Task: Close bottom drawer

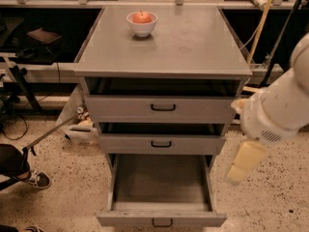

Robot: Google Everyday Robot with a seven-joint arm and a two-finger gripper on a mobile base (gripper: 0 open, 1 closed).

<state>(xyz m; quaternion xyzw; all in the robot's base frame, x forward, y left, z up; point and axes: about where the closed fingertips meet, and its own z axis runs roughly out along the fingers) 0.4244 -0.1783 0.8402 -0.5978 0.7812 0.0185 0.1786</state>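
Observation:
The grey metal cabinet (164, 47) has three drawers. The bottom drawer (161, 219) is pulled far out toward me, and its inside (161, 180) is empty. Its small black handle (162, 222) sits at the lower edge of the view. The two drawers above, the middle drawer (161, 144) and the top drawer (161, 108), are out only a little. My gripper (245, 161) hangs cream-coloured from the white arm (277, 112) to the right of the cabinet. It is level with the middle and bottom drawers and touches nothing.
A white bowl (142, 24) with a red apple (142, 17) stands on the cabinet top. A person's shoe (35, 179) and a leaning stick (50, 132) are at the left. A white bag (79, 129) lies by the cabinet's left side. Dark shelving runs behind.

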